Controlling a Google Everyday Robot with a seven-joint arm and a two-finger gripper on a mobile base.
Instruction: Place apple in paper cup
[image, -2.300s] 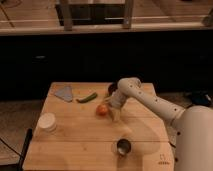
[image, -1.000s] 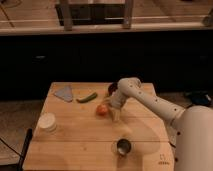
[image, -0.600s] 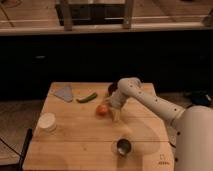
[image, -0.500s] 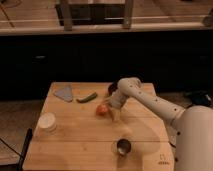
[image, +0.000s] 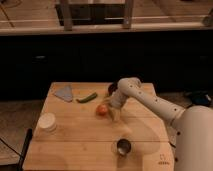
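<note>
A small red-orange apple (image: 102, 110) lies on the wooden table (image: 75, 150), near the middle. My gripper (image: 114, 112) hangs from the white arm (image: 150, 102) that reaches in from the right. It sits just right of the apple, close to it or touching it; I cannot tell which. The white paper cup (image: 47, 122) stands upright near the table's left edge, well to the left of the apple and the gripper.
A metal cup (image: 123, 146) stands near the front of the table. A green pepper (image: 86, 97) and a blue-grey cloth (image: 64, 92) lie at the back left. A dark round object (image: 112, 88) sits behind the arm. A dark counter runs behind the table.
</note>
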